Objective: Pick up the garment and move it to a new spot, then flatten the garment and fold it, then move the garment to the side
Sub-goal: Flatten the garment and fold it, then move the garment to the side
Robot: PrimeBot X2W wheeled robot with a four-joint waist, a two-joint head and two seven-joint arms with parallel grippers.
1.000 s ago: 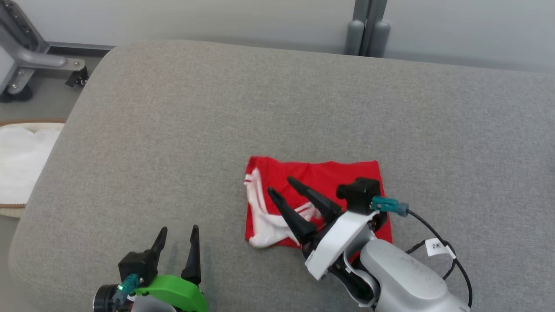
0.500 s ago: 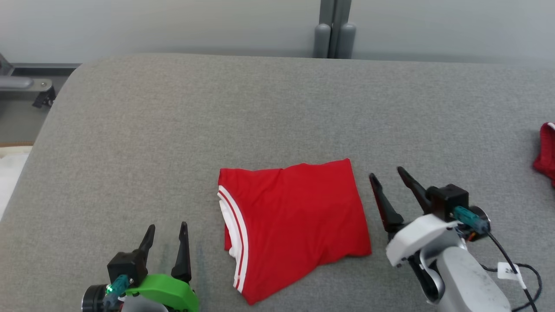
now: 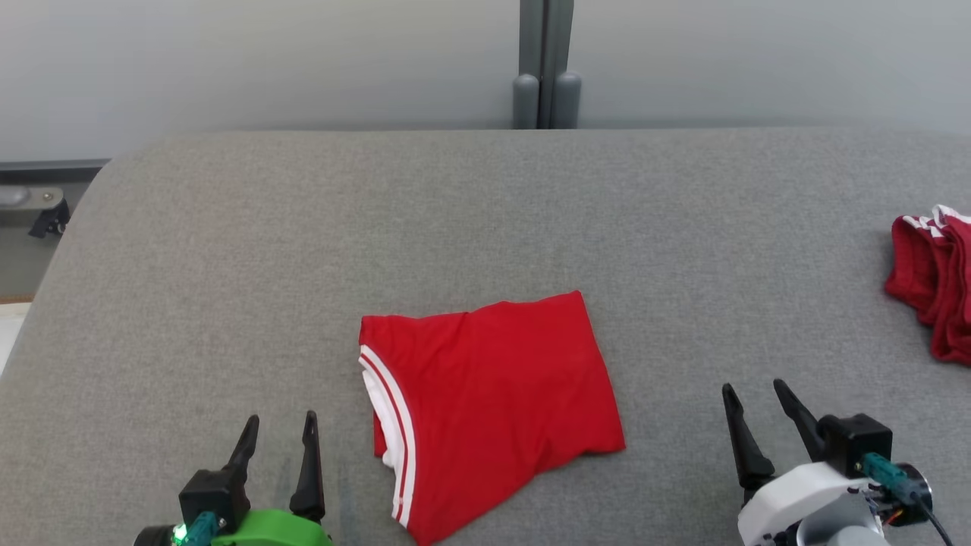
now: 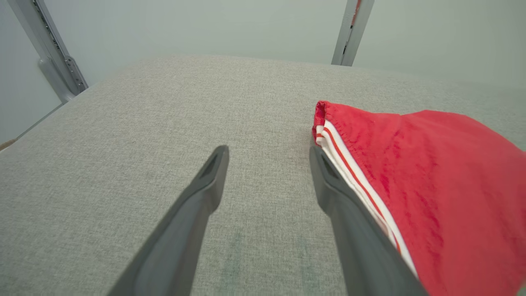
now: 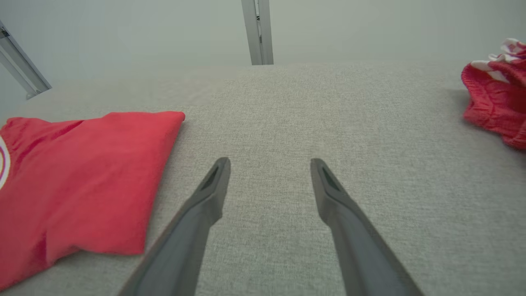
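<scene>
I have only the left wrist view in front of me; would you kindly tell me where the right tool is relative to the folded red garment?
Observer: The right tool sits to the right of the folded garment, clearly apart from it, jaws open and empty.
Operator: Thank you. Is anything else lying on that side?
Observer: Yes, a second red garment with white trim lies crumpled at the far right edge of the head view.
Operator: And does the folded one's right side lie flat?
Observer: Mostly, though there is a crease near its lower right corner.
</scene>
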